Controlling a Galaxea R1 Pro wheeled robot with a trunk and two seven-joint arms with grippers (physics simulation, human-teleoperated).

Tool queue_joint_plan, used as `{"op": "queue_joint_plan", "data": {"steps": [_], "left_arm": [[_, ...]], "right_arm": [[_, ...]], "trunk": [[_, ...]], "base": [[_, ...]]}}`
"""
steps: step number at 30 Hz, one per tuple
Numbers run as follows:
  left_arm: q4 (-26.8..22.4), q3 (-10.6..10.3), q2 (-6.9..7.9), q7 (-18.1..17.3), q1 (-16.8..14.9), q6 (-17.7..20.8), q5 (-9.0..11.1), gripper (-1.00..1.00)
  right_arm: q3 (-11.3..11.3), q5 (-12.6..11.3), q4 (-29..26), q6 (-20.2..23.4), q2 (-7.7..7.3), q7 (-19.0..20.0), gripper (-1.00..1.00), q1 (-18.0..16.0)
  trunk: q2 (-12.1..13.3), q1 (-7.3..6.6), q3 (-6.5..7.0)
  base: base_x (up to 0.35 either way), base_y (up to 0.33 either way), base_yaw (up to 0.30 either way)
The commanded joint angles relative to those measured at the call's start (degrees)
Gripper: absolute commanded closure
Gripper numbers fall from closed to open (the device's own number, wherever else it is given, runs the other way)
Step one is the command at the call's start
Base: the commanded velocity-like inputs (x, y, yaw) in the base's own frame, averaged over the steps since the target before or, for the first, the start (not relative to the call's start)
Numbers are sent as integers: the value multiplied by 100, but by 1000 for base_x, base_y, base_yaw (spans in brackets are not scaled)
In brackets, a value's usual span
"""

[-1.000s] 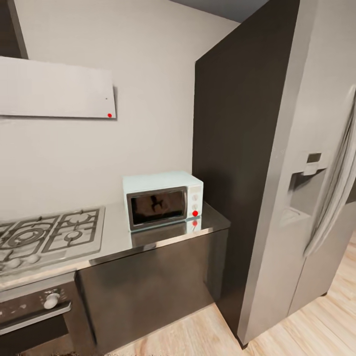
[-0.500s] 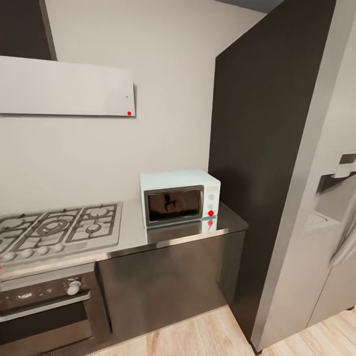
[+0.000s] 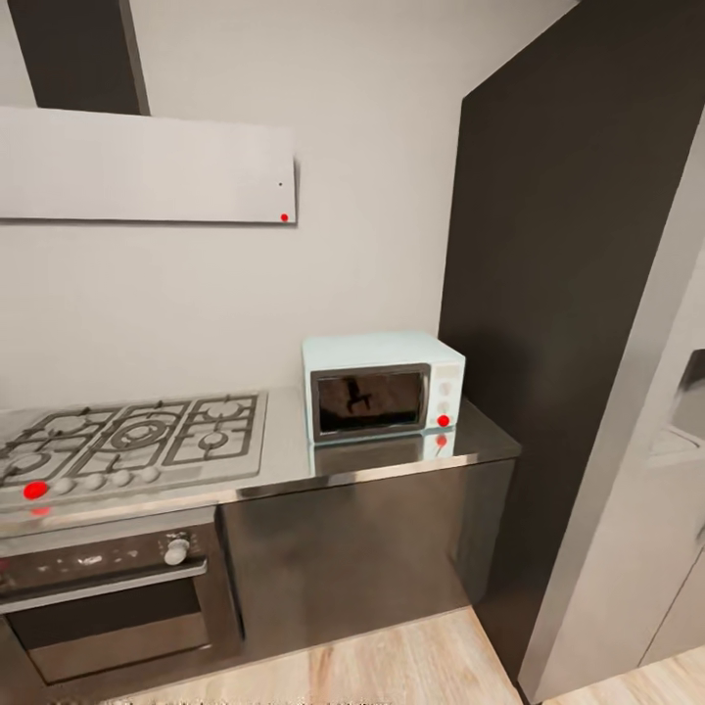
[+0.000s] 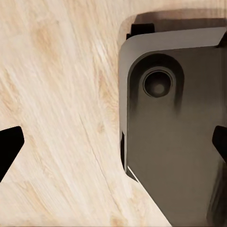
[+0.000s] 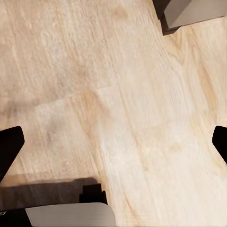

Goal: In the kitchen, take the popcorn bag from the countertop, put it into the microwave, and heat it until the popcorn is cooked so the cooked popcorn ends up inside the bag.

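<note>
From my head camera, the microwave sits shut at the right end of the countertop, hard against a tall dark panel, with the gas hob to its left and the oven beneath. The popcorn bag is nowhere on the stretch of worktop I can see, so my main risk is rolling up to the wrong spot and having to hunt for it; the dark panel and the grey fridge beside it also crowd my right side and could catch an arm or the base if I swing in close. From my left wrist, the left gripper hangs spread and empty over the wooden floor, beside my own dark base. From my right wrist, the right gripper is likewise spread and empty above the floor, a grey furniture foot off at one corner.
</note>
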Motion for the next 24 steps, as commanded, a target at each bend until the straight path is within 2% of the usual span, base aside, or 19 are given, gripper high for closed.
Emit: {"op": "queue_joint_plan", "data": {"steps": [1, 4, 7, 15, 18, 20, 23, 24], "left_arm": [[-10, -30, -5, 3, -2, 32, 6, -100], [-13, -30, -38, 3, -2, 32, 6, -100], [-11, -28, -71, 4, -2, 32, 6, -100], [-11, -29, -77, 3, -2, 32, 6, -100], [-10, -27, -77, 4, -2, 32, 6, -100], [-11, -29, -77, 4, -2, 32, 6, -100], [-10, -27, -77, 3, -2, 32, 6, -100], [-9, -24, -79, 2, -2, 32, 6, -100]], "right_arm": [[-46, 60, -63, -16, 3, -18, -100, -4], [-48, 60, -256, -12, 14, -18, -100, -4], [-42, 60, -446, -21, 101, -14, -100, -4], [-40, 55, -804, -42, 163, 6, -100, -4], [-40, 56, -1102, -36, 234, 182, -100, -4], [-40, 54, -1381, -21, 276, 464, -100, -4], [-34, 54, -1677, 16, 291, 646, -100, -4], [-32, 52, -1979, 141, 295, 688, -100, -4]], "trunk": [[-5, 0, -16], [-5, 0, -41], [-5, 0, -67], [-5, 0, -138], [-5, 0, -165], [-5, 0, -183], [-5, 0, -211], [-5, 0, -220]], "base": [[0, 0, 130], [0, 0, 123], [0, 0, 105], [0, 0, 77], [0, 0, 23], [0, 0, 8], [0, 0, 2], [0, 0, 0]]}}
